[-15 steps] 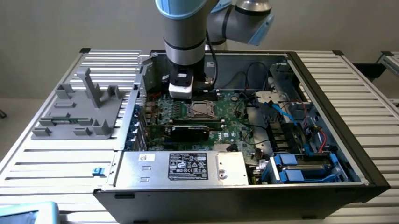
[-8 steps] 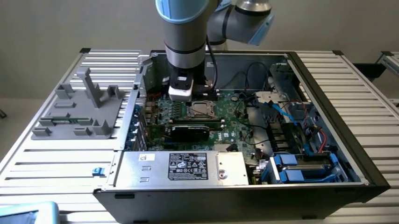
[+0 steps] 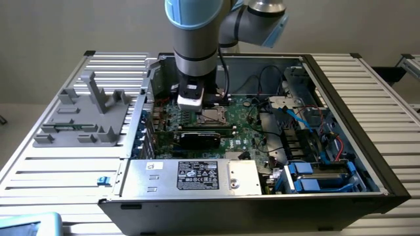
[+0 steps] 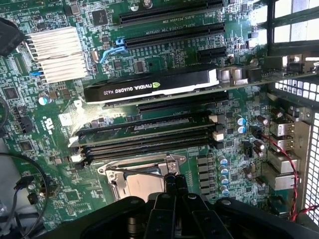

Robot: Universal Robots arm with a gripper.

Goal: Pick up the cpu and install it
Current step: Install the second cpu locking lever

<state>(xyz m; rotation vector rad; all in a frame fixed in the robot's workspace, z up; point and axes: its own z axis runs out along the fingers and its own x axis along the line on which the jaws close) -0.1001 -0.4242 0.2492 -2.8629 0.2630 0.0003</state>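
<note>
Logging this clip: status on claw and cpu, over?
Claw shut, down over the socket inside the case. Cpu seated in socket. Graphics card nearby, not blocking.

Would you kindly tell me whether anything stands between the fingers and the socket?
Nothing visible does. The shut fingers hang directly over the socket, where a silver-beige surface, seemingly the cpu, shows; the graphics card lies off to one side.

Open computer case (image 3: pixel 367 147) on a slatted table (image 3: pixel 59 172) (grey plastic fixture (image 3: pixel 85 115) beside it)
</note>
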